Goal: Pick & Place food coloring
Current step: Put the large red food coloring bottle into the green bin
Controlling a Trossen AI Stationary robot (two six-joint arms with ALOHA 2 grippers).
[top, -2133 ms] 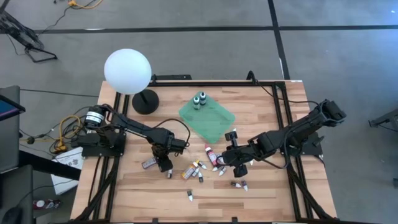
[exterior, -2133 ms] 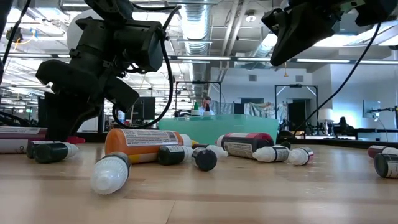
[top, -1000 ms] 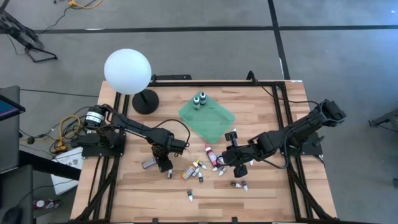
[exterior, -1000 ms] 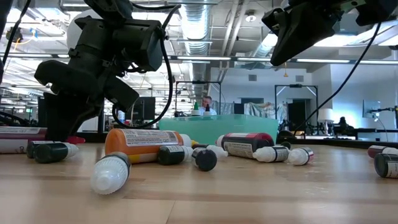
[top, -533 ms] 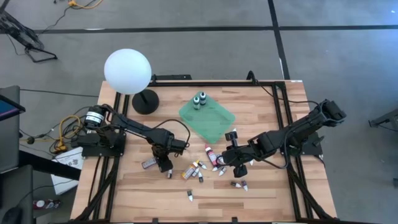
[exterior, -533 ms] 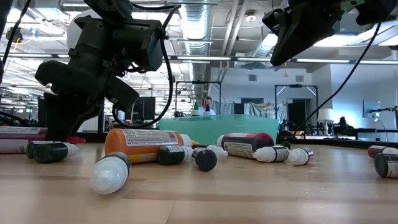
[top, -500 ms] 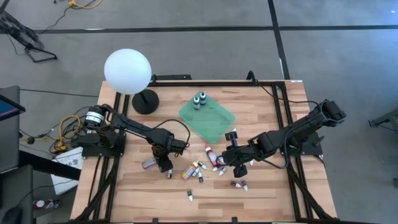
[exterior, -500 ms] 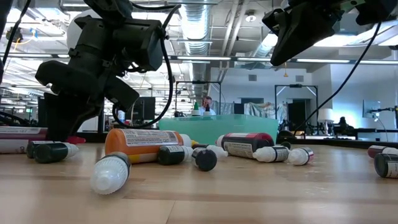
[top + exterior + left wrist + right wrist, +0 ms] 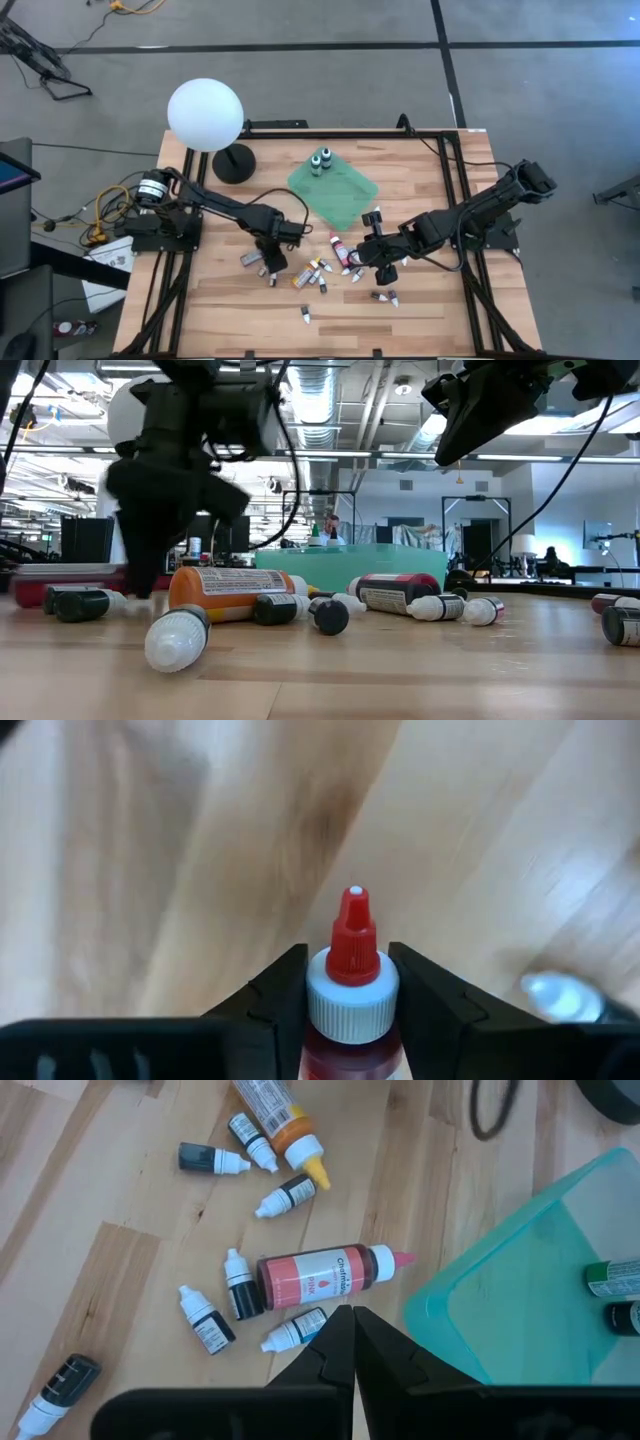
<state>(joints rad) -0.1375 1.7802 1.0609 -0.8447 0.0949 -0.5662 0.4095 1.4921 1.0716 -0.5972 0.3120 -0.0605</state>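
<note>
My left gripper (image 9: 352, 965) points down at the table's left middle (image 9: 268, 260), shut on a red food coloring bottle (image 9: 350, 1020) with a white cap and a red tip. More food coloring bottles (image 9: 320, 272) lie scattered on the wood, among them a pink one (image 9: 320, 1278) and an orange one (image 9: 225, 592). Two green-capped bottles (image 9: 321, 160) are in the green tray (image 9: 340, 200). My right gripper (image 9: 352, 1320) hangs shut above the scattered bottles (image 9: 378, 262), holding nothing. My left gripper pinches the red bottle at its white cap (image 9: 352, 998), one finger (image 9: 285, 995) on each side of it. The fingers come from above and lie across the bottle. The red tip (image 9: 352, 925) sticks out past the fingers. Whether the bottle is clear of the wood I cannot tell.
A white globe lamp (image 9: 205, 115) on a black base stands at the far left. The green tray lies at the far middle. Small bottles (image 9: 385, 296) lie toward the near edge. Bare wood (image 9: 440, 180) shows at the far right.
My left gripper has shifted a little toward the table's right and far side and tipped somewhat, and the red bottle has moved along with it. My right gripper has kept still.
</note>
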